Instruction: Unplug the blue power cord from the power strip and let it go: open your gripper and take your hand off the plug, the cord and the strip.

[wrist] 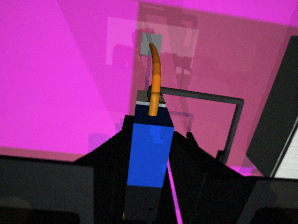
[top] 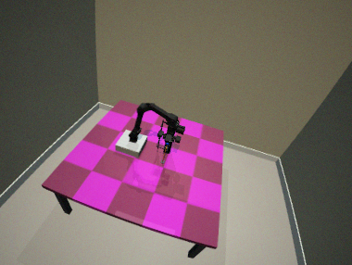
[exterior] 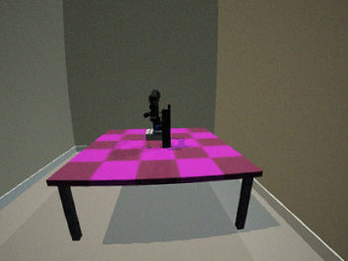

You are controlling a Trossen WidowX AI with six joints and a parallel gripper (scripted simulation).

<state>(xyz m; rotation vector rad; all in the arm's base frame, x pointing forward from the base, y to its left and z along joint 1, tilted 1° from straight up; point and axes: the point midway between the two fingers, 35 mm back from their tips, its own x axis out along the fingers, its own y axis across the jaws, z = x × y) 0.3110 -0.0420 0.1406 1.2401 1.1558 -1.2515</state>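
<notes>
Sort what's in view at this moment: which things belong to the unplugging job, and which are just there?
Job:
- blue plug, clamped in the hand
- orange cord running down from the plug
- dark upright strip, partly hidden by the arm

Just there:
- checkered table
- white base block under the arm

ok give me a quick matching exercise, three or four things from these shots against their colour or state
Things:
1. plug
2. cord
3. gripper
4. robot base

Colour or state:
A. white block on the table
B. orange, curving away from the plug
C. blue
D. shut on the plug

Pairs: 1-C, 2-B, 3-D, 4-A
</notes>
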